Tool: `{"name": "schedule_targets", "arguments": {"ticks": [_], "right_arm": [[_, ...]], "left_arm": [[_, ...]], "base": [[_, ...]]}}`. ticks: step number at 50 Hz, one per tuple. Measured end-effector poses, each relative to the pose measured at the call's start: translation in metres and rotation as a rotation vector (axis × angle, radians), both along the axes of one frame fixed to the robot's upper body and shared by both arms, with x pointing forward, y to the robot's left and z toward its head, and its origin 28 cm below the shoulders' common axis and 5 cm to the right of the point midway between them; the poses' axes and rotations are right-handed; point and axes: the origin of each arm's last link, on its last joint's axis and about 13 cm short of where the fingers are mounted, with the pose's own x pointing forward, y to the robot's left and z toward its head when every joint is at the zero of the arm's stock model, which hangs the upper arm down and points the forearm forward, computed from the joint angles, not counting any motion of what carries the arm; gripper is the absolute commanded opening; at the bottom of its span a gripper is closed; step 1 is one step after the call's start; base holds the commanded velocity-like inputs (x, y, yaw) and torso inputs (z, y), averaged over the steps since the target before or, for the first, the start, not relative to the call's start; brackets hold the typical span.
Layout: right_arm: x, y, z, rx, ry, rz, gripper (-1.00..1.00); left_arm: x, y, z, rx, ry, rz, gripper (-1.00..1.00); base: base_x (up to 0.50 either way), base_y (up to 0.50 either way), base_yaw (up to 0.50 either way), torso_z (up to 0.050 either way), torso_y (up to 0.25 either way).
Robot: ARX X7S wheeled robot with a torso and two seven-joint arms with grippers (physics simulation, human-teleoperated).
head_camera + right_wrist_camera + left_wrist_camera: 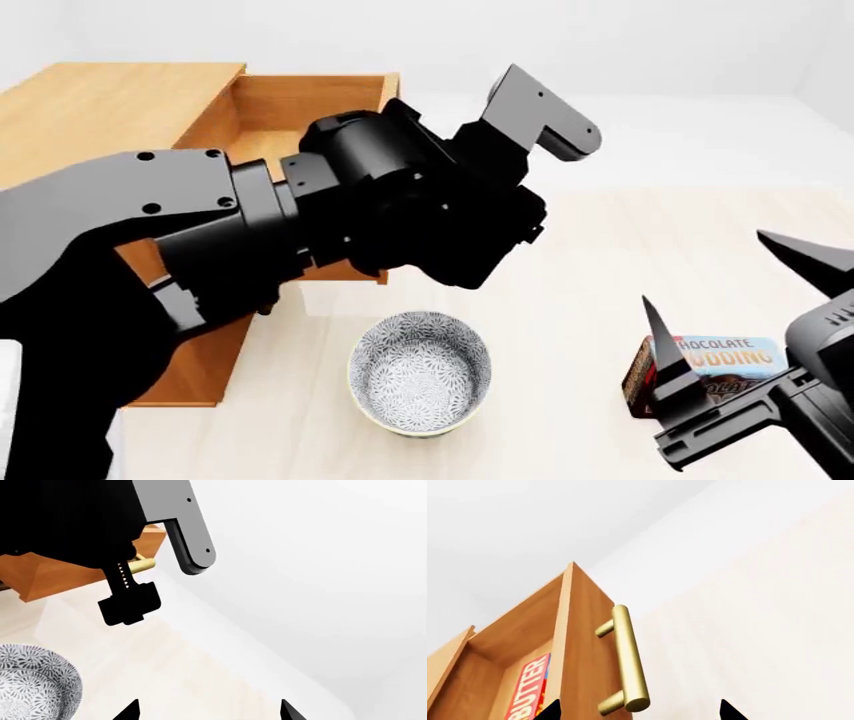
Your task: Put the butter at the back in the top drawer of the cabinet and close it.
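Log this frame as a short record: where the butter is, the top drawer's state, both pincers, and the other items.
butter: inside the top drawer
top drawer: pulled out, not closed
handle: brass bar, left pincer open around it
right pincer: open, empty, above the pudding box
bowl: patterned, on the floor before the cabinet
pudding box: right of the bowl

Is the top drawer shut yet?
No, open: the light brown wooden top drawer stands pulled out from the cabinet, with the red butter carton inside.
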Motion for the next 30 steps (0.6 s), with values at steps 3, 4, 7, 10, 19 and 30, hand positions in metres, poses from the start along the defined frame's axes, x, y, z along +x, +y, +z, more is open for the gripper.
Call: {"name": "schedule_targets", "arguments": {"ticks": [3, 4, 7, 10, 19, 30], "right_arm": [[0.000, 0.000, -0.001, 0.000, 0.001, -0.001, 1.00], [0.000, 0.000, -0.001, 0.000, 0.001, -0.001, 1.00], [0.000, 0.000, -0.001, 0.000, 0.002, -0.002, 1.00], [0.000, 0.000, -0.002, 0.000, 0.003, -0.002, 1.00], [0.000, 0.000, -0.003, 0.001, 0.004, -0.005, 1.00], [0.000, 0.000, -0.003, 0.001, 0.004, -0.007, 1.00]], "left_arm": [[0.001, 0.001, -0.003, 0.006, 0.008, 0.003, 1.00], [0.001, 0.001, -0.004, 0.008, 0.011, 0.004, 1.00], [0.002, 0.002, -0.006, 0.015, 0.021, 0.009, 1.00], [0.003, 0.004, -0.009, 0.025, 0.031, 0.017, 1.00], [0.007, 0.008, -0.017, 0.059, 0.062, 0.044, 1.00], [0.011, 0.014, -0.020, 0.117, 0.063, 0.084, 1.00]], "base": [[0.00, 0.00, 0.00, 0.000, 0.000], [0.00, 0.00, 0.00, 0.000, 0.000], [0.00, 0.00, 0.00, 0.000, 0.000], [0.00, 0.00, 0.00, 0.000, 0.000], [0.00, 0.00, 0.00, 0.000, 0.000], [0.00, 0.00, 0.00, 0.000, 0.000]]}}
